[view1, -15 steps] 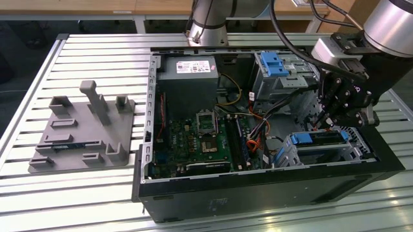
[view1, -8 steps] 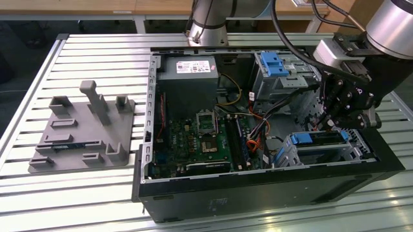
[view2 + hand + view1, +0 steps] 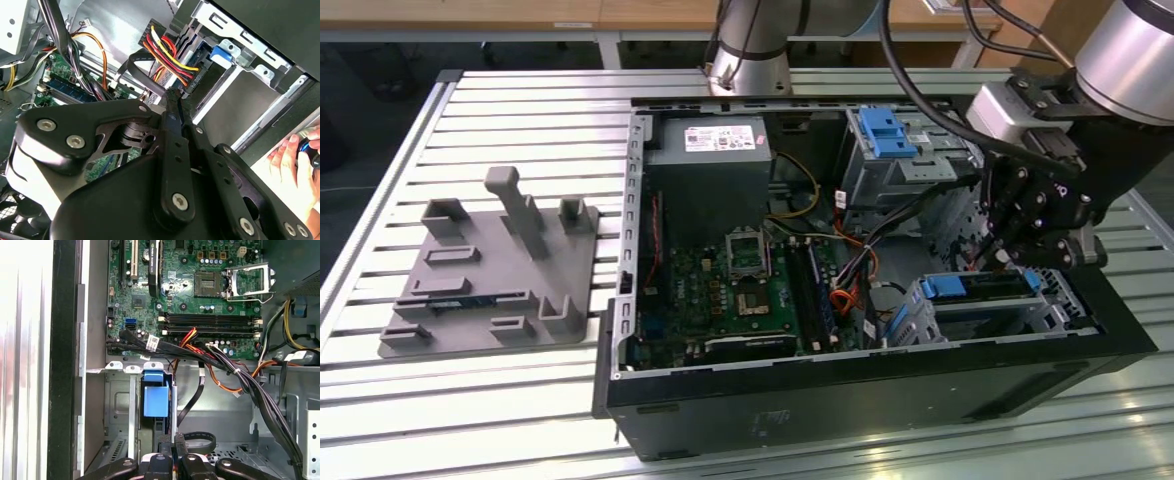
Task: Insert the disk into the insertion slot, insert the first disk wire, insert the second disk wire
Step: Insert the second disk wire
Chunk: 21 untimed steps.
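1. Setting: robotics lab or test workshop, set up as an assembly bench.
2. Work surface: slatted aluminium-profile table (image 3: 507,400), the kind built for mounting rigs.
3. Robot: silver arm base (image 3: 750,45) bolted at the table's far edge, with black cables (image 3: 921,70) looping overhead.
4. Workpiece: open desktop computer case (image 3: 854,380) lying on its side, green motherboard (image 3: 734,290) and wiring exposed.
5. Fixture: grey moulded parts holder (image 3: 487,275) with posts and slots, on the exterior view's left.
6. Background: wooden desks (image 3: 520,15) behind the table.
7. Personnel: a hand (image 3: 292,167) beside the case in the second wrist view.
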Tool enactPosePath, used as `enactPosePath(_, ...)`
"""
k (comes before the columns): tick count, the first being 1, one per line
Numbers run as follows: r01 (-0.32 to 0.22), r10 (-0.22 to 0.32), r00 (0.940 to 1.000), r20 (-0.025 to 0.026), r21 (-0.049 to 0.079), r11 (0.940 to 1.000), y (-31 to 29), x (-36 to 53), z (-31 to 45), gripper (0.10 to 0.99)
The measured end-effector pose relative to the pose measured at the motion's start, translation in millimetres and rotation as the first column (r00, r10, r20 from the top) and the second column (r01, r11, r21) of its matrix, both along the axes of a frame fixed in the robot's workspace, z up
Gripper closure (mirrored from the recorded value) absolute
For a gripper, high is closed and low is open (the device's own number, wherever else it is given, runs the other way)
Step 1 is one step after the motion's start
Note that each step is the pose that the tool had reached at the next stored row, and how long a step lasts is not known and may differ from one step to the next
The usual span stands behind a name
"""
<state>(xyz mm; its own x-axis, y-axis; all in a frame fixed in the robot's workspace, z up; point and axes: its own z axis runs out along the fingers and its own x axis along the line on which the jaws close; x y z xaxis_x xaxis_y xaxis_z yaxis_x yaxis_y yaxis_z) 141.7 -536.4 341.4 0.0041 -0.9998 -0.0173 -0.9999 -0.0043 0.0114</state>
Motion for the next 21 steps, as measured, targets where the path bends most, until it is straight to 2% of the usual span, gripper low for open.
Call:
enactPosePath(10,0.002,-0.002,1.0,0.0,0.0,1.0,-4.5,0.0,-2.1,0.937)
enactPosePath(21,0.002,-0.002,1.0,-0.0004,0.0,1.0,-6.2,0.0,-5.4,0.937)
